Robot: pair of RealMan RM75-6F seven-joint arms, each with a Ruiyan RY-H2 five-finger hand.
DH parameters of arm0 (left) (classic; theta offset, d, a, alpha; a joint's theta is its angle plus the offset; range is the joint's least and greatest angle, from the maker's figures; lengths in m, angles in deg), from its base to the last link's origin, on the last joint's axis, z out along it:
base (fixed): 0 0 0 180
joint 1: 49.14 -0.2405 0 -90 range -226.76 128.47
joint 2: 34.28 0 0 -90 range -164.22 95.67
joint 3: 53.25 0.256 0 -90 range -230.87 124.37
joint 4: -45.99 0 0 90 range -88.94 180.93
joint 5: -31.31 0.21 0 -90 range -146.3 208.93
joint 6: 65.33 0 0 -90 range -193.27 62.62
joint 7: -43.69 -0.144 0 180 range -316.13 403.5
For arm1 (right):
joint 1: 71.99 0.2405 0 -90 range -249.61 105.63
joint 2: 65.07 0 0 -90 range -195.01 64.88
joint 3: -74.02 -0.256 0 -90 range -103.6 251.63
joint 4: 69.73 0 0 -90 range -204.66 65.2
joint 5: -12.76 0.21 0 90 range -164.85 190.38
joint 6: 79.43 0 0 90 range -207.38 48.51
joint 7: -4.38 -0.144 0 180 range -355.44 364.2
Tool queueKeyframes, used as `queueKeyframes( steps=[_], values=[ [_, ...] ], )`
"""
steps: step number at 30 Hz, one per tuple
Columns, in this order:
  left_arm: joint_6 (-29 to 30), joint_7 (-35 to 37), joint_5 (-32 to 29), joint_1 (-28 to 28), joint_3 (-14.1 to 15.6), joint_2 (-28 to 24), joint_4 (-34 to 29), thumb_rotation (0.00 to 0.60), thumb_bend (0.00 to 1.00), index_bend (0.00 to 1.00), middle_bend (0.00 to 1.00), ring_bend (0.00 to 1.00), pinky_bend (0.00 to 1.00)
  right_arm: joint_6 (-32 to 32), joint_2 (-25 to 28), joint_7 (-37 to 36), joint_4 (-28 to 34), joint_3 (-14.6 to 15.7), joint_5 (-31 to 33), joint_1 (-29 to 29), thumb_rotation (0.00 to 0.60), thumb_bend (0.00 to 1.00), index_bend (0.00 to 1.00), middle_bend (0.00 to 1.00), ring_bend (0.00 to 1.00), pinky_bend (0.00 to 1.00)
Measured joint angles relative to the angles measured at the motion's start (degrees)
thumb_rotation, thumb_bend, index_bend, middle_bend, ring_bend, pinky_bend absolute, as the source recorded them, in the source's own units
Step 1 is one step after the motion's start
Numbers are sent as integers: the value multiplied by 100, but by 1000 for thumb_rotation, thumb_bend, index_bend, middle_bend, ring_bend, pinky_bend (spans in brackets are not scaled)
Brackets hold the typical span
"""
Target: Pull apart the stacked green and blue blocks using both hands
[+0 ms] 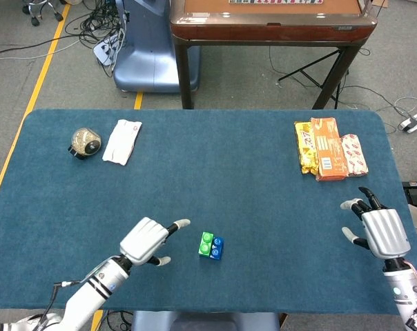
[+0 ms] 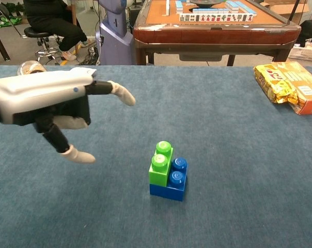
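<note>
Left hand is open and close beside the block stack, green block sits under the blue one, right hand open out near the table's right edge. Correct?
One error: the green block sits on top of the blue block, not under it, as the chest view shows. The rest holds: the left hand is open beside the stack, and the right hand is open near the right edge of the table.
</note>
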Motion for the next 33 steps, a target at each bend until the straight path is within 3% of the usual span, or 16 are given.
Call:
queueKeyframes(
  steps=[14,33],
  values=[
    [-34,-1393,-1775,1348,-232,1128,284,600,4,228,1000,1000,1000,74,79,-10,33,25,27,32,600,167,413,433,464,598],
    [487,-1995,-3490,2290,-136,1265,453,600,4,244,1000,1000,1000,195,-47,-52,-108,88,21,96,600,167,413,433,464,598]
  ],
)
